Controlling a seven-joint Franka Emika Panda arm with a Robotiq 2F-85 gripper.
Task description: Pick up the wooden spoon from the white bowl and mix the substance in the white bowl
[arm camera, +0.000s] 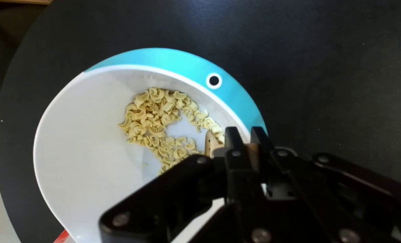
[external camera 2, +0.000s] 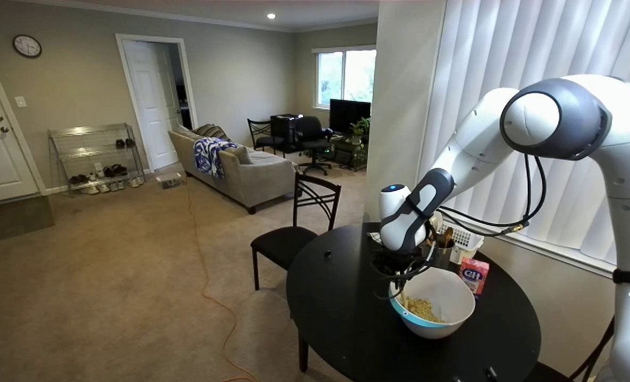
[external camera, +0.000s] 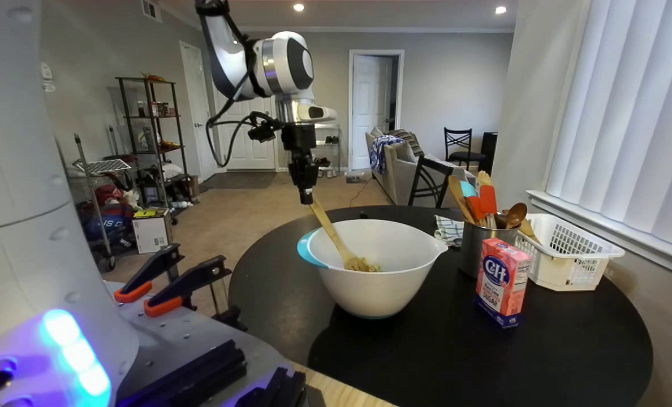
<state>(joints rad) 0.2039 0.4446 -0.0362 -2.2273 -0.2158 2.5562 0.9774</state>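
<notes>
The pincer (external camera: 306,196) grasps the wooden spoon (external camera: 331,232) high on its handle, I'd say so it can stir without knocking the white bowl (external camera: 378,291). The spoon slants inside, its head down among the curly pasta (arm camera: 153,114). The bowl stands upright on the dark surface (external camera: 443,362), its deep wall likely there to check spills.

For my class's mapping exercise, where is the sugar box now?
In an exterior view, the C&H sugar box stands right of the white bowl, in front of the metal utensil holder.
</notes>
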